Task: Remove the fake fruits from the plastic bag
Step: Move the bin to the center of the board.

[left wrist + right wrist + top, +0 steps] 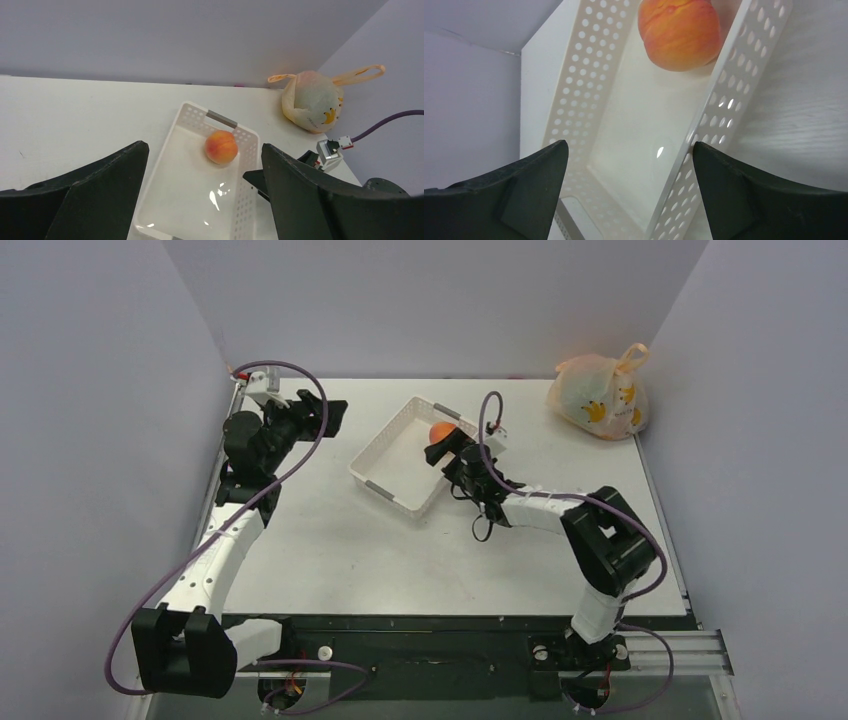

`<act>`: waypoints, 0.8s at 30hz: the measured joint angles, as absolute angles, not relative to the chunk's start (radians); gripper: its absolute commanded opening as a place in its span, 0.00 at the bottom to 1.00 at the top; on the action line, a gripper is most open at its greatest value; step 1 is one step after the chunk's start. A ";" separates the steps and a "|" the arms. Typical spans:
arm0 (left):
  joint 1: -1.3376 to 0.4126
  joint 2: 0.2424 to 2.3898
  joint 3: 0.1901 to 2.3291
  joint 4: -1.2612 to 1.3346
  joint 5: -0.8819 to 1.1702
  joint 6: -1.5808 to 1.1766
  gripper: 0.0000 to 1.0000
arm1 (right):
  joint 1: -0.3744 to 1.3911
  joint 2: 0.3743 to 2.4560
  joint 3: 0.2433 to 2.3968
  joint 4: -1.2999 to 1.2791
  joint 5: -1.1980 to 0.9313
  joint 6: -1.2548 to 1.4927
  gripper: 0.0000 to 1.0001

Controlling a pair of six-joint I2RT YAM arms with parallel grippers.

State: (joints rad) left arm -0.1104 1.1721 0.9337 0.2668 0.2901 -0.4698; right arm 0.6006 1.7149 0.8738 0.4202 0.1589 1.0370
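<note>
Bag (600,395) is parked in the far right corner of the table, right up against the walls and well apart from both my grippers. It's thin see-through pale-orange film with yellow cartoon prints, puffed out round, and one loop handle (634,353) sticks up on top. I can't pick out any of the fruits through the film from here. My guess is it weighs next to nothing and is floppy and crinkly, so it'll slide or collapse the second I tug it. The handle or the rim of the mouth looks like the sane place to pinch with one hand while the other goes in. The fruits are probably hard, glossy and light, so the round ones could squirt out of a grip. Closer in, my right gripper (440,448) hangs over the white basket (385,485), fingers spread wide with nothing clamped, just above the peach (440,430) lying in the far end. My left gripper (335,415) is at the far left of the table, fingers apart too and holding nothing, pointed toward the basket.
</note>
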 measured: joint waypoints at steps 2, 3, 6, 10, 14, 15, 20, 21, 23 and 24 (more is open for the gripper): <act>-0.110 1.172 0.934 0.272 0.293 -0.470 0.82 | 0.637 1.786 0.954 0.439 0.173 1.056 0.89; -0.110 1.172 0.934 0.275 0.292 -0.469 0.82 | 0.655 1.831 1.006 0.441 0.181 1.065 0.89; -0.110 1.172 0.932 0.276 0.292 -0.467 0.82 | 0.702 1.965 1.176 0.448 0.200 1.073 0.88; -0.110 1.172 0.925 0.288 0.293 -0.467 0.82 | 0.736 2.102 1.373 0.436 0.193 1.076 0.89; -0.112 1.176 0.925 0.289 0.292 -0.463 0.82 | 0.749 2.130 1.448 0.382 0.186 1.040 0.89; -0.113 1.177 0.925 0.289 0.292 -0.462 0.82 | 0.745 2.121 1.447 0.363 0.186 1.024 0.90; -0.119 1.186 0.925 0.290 0.294 -0.459 0.82 | 0.671 1.996 1.361 0.209 0.218 0.913 0.90; -0.119 1.189 0.925 0.294 0.294 -0.459 0.82 | 0.638 1.950 1.327 0.171 0.236 0.878 0.90; -0.122 1.196 0.924 0.299 0.299 -0.460 0.82 | 0.572 1.874 1.291 0.105 0.277 0.817 0.90; -0.123 1.201 0.924 0.299 0.302 -0.460 0.82 | 0.536 1.836 1.281 0.067 0.305 0.781 0.90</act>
State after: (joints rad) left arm -0.1226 1.2011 0.9241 0.2985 0.3016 -0.4603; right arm 0.5362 1.8359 1.2812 0.0673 0.3046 0.7807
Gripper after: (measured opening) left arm 0.818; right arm 0.901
